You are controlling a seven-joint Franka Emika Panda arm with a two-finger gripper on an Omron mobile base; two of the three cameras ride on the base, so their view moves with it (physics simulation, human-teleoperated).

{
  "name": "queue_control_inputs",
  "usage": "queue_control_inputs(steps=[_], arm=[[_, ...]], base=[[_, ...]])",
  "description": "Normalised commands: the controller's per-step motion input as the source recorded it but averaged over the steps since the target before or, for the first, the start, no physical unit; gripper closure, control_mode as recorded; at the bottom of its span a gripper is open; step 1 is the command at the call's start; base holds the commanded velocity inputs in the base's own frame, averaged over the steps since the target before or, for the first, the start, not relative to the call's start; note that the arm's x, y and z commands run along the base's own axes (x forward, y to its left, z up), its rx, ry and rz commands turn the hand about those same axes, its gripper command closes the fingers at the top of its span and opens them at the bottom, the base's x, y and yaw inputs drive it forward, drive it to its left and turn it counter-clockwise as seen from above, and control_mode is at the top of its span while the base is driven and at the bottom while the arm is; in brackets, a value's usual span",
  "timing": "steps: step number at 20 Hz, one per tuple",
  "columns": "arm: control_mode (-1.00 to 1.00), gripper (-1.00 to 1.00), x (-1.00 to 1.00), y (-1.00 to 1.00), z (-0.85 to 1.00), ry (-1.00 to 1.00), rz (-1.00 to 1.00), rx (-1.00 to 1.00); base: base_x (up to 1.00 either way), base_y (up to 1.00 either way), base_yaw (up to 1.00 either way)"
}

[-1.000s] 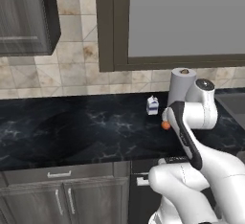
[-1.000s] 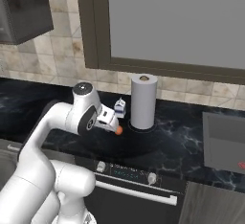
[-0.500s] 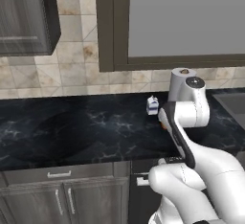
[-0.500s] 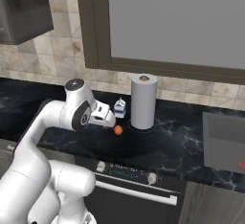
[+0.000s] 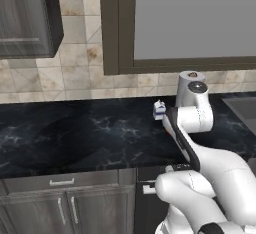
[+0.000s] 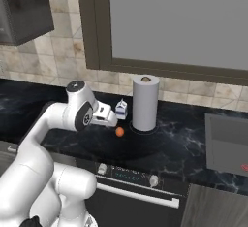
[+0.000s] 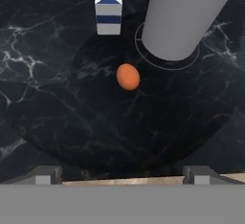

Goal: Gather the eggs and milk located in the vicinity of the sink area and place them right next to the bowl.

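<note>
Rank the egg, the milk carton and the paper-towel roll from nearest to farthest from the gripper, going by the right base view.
1. egg: on the counter just ahead of the open gripper.
2. milk carton: behind the egg, toward the wall.
3. paper-towel roll: farthest, right of both.

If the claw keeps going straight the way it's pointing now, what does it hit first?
Most likely the egg, near the middle of the hand view between the open claw fingertips. If it passes beside the egg, it meets the black counter. Depth is unclear.

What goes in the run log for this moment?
phase: approach | end effector: open, empty, above counter | egg: on counter, untouched | milk: upright beyond egg | paper towel roll: beside both
</note>
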Motion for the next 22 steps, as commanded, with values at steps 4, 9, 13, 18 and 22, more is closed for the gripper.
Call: queue_control_inputs(steps=[4,9,13,18,22], arm=[[-1.00,-1.00,0.20,-0.02,-0.10,0.00,0.03,0.00],[-1.00,-1.00,0.20,-0.10,-0.15,0.01,0.05,0.00],[-1.00,-1.00,0.14,-0.13,-0.19,0.00,0.06,0.00],[-1.00,-1.00,0.06,-0.04,-0.20,0.00,0.02,0.00],[-1.00,-1.00,0.07,0.00,-0.25,0.00,0.00,0.00]], base=[[0.00,0.00,0.00],[0.00,0.00,0.00],[0.00,0.00,0.00],[0.00,0.00,0.00],[0.00,0.00,0.00]])
